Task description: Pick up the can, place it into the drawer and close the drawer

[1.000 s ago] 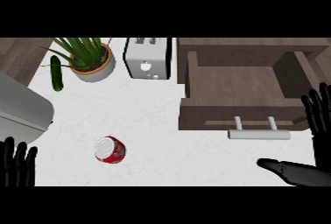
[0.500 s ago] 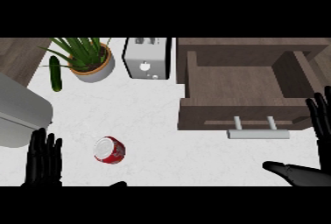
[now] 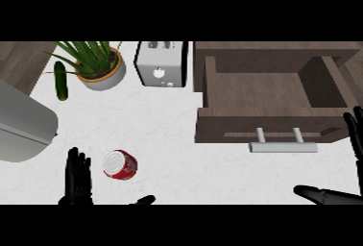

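Now, in the head view, the left hand (image 3: 77,178) has moved in from the left to just left of the can (image 3: 120,164), fingers straight and spread, seemingly not yet touching. The can stands upright on the counter (image 3: 177,158), well apart from the open drawer (image 3: 234,129). A grasp looks next. The right hand (image 3: 355,139) stays open at the right edge.

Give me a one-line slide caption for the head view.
Left hand open beside the red can on the white counter; drawer stands open.
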`<state>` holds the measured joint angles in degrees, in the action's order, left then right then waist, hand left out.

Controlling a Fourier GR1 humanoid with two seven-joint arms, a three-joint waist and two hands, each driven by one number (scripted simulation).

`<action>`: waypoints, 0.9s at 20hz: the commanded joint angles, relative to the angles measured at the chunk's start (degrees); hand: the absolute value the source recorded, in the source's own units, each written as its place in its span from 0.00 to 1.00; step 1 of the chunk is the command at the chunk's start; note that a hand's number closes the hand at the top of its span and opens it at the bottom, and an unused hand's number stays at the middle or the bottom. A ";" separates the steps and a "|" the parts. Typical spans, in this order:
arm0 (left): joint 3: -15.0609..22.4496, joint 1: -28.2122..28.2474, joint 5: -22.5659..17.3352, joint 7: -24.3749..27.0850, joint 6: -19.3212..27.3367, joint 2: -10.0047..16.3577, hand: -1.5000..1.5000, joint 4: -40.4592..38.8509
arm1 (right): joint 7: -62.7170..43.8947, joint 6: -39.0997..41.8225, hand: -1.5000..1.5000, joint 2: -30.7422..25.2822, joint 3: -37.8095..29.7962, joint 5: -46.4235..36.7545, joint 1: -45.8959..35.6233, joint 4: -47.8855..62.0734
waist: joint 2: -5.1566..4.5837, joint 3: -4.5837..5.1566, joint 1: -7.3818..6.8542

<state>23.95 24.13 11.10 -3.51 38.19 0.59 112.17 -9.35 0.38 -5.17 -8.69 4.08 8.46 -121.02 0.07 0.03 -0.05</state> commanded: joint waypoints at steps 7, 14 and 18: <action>-4.97 -3.15 -11.90 14.68 2.98 -0.58 0.00 -16.01 | -2.31 2.75 0.00 -2.49 -4.60 3.63 0.16 -3.49 | -0.02 0.01 0.08; -10.31 -6.91 -17.62 18.37 -1.37 0.49 0.00 -22.70 | -1.06 2.79 0.00 0.25 -3.51 1.07 1.78 -3.41 | -0.04 -0.02 0.08; -9.04 -8.54 -20.13 22.73 -0.24 -0.58 0.00 -29.35 | -2.84 6.13 0.00 -1.29 -7.57 6.25 4.98 -7.54 | -0.01 -0.02 0.23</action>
<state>14.64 17.48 -6.71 16.99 37.39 0.28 86.87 -11.05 4.57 -5.69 -13.96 8.10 11.65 -126.06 0.03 0.01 0.09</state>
